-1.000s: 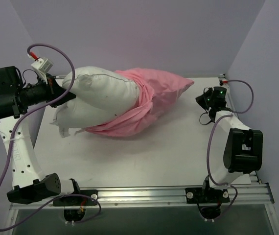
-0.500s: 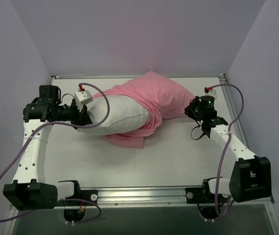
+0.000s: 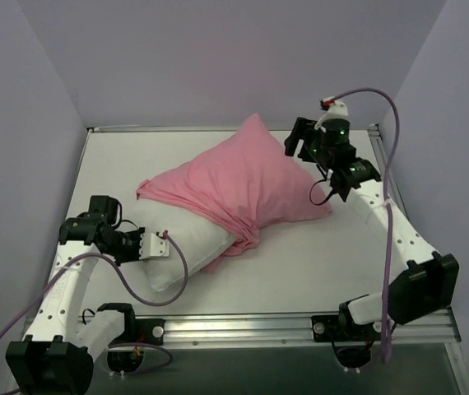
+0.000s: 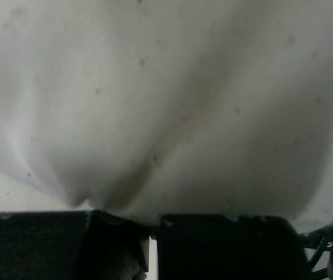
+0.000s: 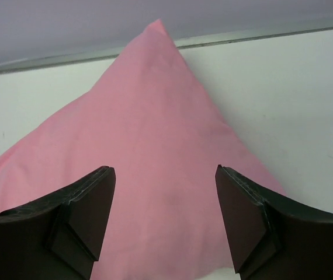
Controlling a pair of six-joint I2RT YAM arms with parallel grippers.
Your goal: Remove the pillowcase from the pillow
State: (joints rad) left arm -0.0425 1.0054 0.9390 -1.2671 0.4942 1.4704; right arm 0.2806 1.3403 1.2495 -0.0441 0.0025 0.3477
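The pink pillowcase (image 3: 247, 181) covers the far right part of the white pillow (image 3: 193, 243), which lies slantwise on the table; the pillow's near left end sticks out bare. My left gripper (image 3: 165, 245) is shut on that bare end. In the left wrist view white pillow fabric (image 4: 166, 105) fills the frame and is pinched between the closed jaws of the left gripper (image 4: 153, 224). My right gripper (image 3: 299, 146) hangs open just above the pillowcase's far corner, holding nothing. In the right wrist view the right gripper (image 5: 163, 175) has spread jaws over the pink pillowcase (image 5: 155, 116).
The white table (image 3: 325, 263) has lavender walls on three sides. A metal rail (image 3: 243, 326) with the arm bases runs along the near edge. Purple cables loop off both arms.
The right gripper has let go of the pillowcase's corner, opened, and moved up and back. The left arm has lowered the pillow toward the near side, and the bundle now lies slantwise.
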